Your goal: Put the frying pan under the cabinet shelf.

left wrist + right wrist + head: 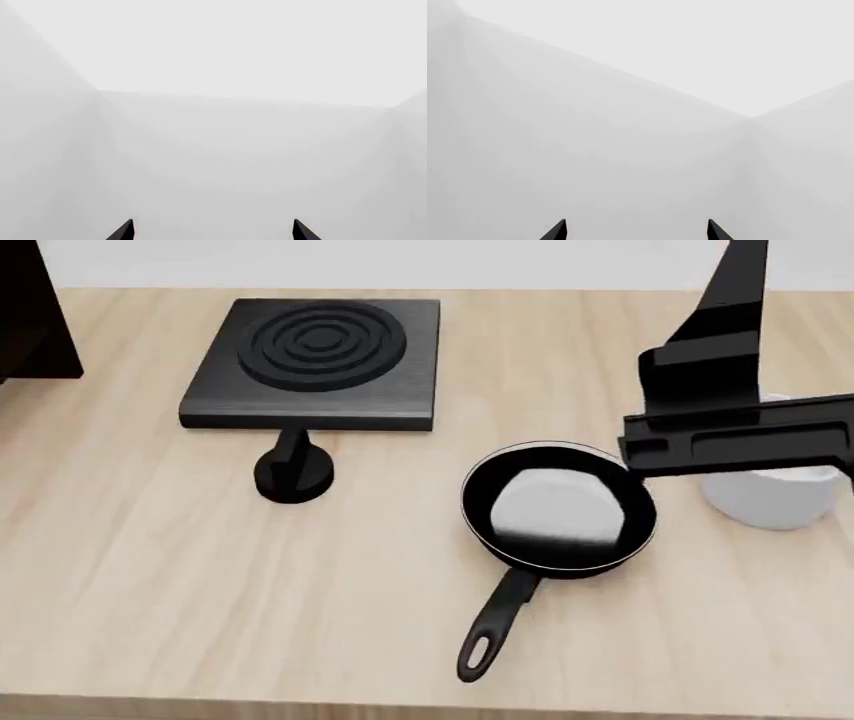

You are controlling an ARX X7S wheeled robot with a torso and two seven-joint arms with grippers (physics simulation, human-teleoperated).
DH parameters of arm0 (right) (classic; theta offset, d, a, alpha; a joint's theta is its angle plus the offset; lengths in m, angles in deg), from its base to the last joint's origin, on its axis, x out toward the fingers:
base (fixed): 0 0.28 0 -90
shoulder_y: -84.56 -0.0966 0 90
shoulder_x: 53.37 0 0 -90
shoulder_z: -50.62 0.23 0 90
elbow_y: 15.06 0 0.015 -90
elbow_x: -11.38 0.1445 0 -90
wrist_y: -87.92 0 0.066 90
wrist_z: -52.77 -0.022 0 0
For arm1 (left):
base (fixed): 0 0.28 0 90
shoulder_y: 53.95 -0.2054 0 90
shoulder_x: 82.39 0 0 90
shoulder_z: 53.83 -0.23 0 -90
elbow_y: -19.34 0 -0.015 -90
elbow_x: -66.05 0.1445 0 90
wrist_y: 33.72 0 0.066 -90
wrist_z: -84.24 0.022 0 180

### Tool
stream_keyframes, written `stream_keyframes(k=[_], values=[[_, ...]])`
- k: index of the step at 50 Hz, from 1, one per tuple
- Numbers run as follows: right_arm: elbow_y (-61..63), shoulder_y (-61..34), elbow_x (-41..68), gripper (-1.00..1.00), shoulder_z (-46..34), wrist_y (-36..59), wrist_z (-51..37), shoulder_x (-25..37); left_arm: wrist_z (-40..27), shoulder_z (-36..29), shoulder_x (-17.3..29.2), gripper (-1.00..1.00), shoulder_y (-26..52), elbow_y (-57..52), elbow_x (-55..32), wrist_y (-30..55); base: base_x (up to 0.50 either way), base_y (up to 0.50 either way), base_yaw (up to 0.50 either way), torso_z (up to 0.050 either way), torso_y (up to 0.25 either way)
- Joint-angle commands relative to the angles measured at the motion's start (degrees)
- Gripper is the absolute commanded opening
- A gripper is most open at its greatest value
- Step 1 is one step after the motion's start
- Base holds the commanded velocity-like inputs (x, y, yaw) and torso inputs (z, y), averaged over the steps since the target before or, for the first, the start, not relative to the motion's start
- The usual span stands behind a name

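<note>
one frying pan (561,508) on table (134,570); both pincers gape

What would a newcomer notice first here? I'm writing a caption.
The frying pan sits mid-table, its handle pointing toward the near edge, a black robot arm hanging just right of it. Behind and left lies the ringed stove plate. A white bowl peeks out under the arm.

Cabinet shelf (34,310) cropped; arm (727,410) hides bowl (781,495).
</note>
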Motion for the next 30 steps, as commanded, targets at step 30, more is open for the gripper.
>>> stream_keyframes(k=[30], values=[[-0.8, -6.5, 8.1, 1.00, -4.0, -0.9, -6.4, 4.5, -16.2, 4.2, 8.9, 1.00, 9.0, 0.4, -22.1, 1.5, 0.11, 0.46, 0.00, 0.000, 0.000]])
